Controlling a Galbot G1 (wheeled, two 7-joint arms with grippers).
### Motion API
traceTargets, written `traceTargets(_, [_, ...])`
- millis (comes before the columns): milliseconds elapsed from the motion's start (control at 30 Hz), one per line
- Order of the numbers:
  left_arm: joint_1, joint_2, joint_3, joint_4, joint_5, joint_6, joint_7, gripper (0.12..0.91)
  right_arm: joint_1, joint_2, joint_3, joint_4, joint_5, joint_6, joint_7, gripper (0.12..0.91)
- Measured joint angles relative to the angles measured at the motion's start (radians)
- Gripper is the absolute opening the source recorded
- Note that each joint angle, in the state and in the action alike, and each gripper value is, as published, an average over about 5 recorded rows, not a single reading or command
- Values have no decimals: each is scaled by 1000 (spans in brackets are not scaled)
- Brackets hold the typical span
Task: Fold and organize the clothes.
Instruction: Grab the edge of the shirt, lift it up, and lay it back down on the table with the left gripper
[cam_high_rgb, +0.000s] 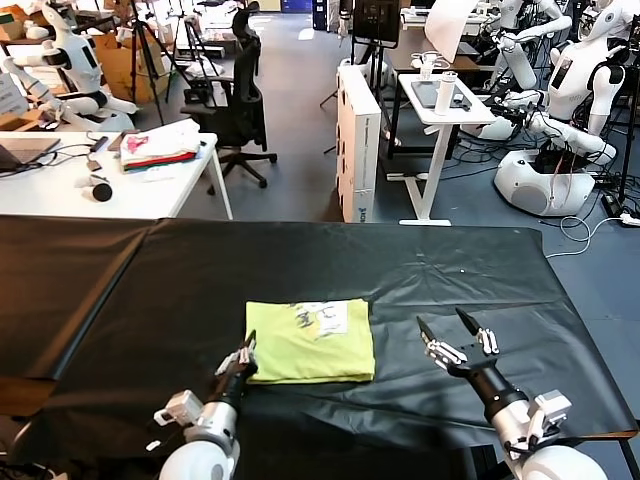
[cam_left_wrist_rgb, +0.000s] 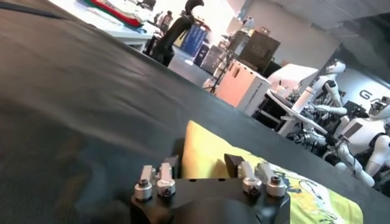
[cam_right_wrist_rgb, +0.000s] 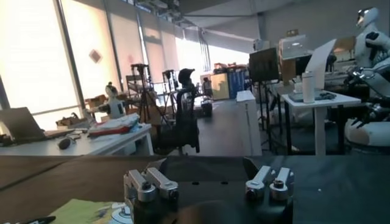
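Note:
The clothes are one lime-yellow T-shirt (cam_high_rgb: 310, 345), folded into a rough square with a small white print at its far side. It lies on the black-covered table (cam_high_rgb: 150, 280). My left gripper (cam_high_rgb: 243, 358) is at the shirt's near left corner, its fingers closing on the edge. In the left wrist view the yellow cloth (cam_left_wrist_rgb: 207, 146) sits between the two fingers of that gripper (cam_left_wrist_rgb: 202, 165). My right gripper (cam_high_rgb: 447, 325) hovers to the right of the shirt, open and empty. The right wrist view shows this gripper (cam_right_wrist_rgb: 204, 164) over bare cover, with the T-shirt (cam_right_wrist_rgb: 79, 212) off to one side.
Behind the table stand a white desk with a white, pink and red cloth pile (cam_high_rgb: 160, 145), a black office chair (cam_high_rgb: 240, 90), a white cabinet (cam_high_rgb: 358, 140) and other robots (cam_high_rgb: 560, 110). The black cover is wrinkled near the front edge (cam_high_rgb: 400, 415).

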Motion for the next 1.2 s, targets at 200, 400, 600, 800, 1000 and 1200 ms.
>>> traceTargets(200, [1,15,-18,-39,26,25,-4,188,17,10,-11,-18,-20,0,4,907])
traceTargets(400, [6,96,-76,-78,23,48,-2,188,40,25,-33,-45,-39,3,6,907])
traceTargets(600, [27,240,-184,-124,-72,72,-3,188,70,43,-63,-82,-55,2,19,907])
traceTargets(800, [71,392,-317,-179,-174,99,-20,188,88,60,-86,-106,-66,2,23,907])
traceTargets(1000, [92,491,-428,-252,-250,150,-73,188,92,75,-94,-115,-76,2,25,907])
traceTargets(1200, [44,460,-382,-351,-296,220,-172,188,75,91,-83,-114,-95,2,27,907])
